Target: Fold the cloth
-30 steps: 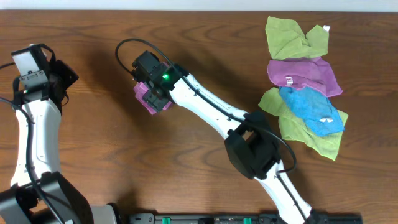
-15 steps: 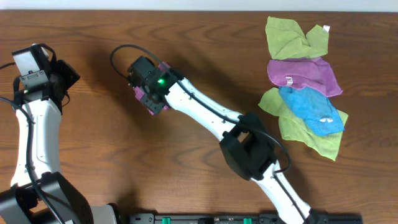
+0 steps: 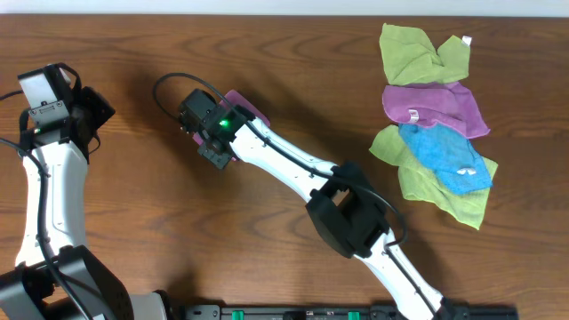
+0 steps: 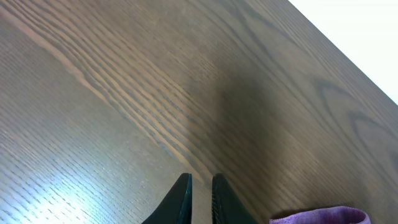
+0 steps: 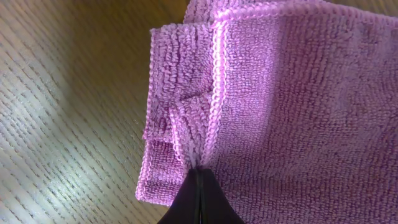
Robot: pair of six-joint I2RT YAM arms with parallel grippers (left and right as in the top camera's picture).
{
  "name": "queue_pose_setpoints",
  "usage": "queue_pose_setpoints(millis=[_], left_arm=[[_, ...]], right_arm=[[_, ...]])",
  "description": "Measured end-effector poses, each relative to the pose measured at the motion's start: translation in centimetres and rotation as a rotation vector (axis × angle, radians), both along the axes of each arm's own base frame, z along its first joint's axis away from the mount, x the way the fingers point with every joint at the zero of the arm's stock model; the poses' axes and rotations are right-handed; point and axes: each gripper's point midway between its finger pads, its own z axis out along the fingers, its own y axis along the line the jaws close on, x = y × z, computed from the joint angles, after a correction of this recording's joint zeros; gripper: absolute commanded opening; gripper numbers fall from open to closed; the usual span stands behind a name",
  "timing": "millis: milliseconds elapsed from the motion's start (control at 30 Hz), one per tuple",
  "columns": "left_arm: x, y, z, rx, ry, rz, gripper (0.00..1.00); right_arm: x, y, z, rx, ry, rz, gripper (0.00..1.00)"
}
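The cloth lay folded on the table, left of centre, mostly hidden under the right gripper, whose fingers were pressed together, their tips pinching a small fold at the cloth's edge. The left gripper hovered over bare wood at far left, its fingers nearly together, holding nothing. At far right lay one heap: two green cloths, one purple, one blue.
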Motion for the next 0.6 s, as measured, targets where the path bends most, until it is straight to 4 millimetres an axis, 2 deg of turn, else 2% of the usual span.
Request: queue_pose_setpoints(millis=[300,600], left_arm=[[0.1,0.7,0.3,0.031,-0.009,0.022,0.13],[-0.1,1.3,0.3,0.035,-0.009,0.036,0.15]], right_arm=[[-0.2,0.3,0.5,0.015,0.004,-0.005,0.01],[-1.2,1.6,2.4,0.053,-0.011,0.021,0.01]])
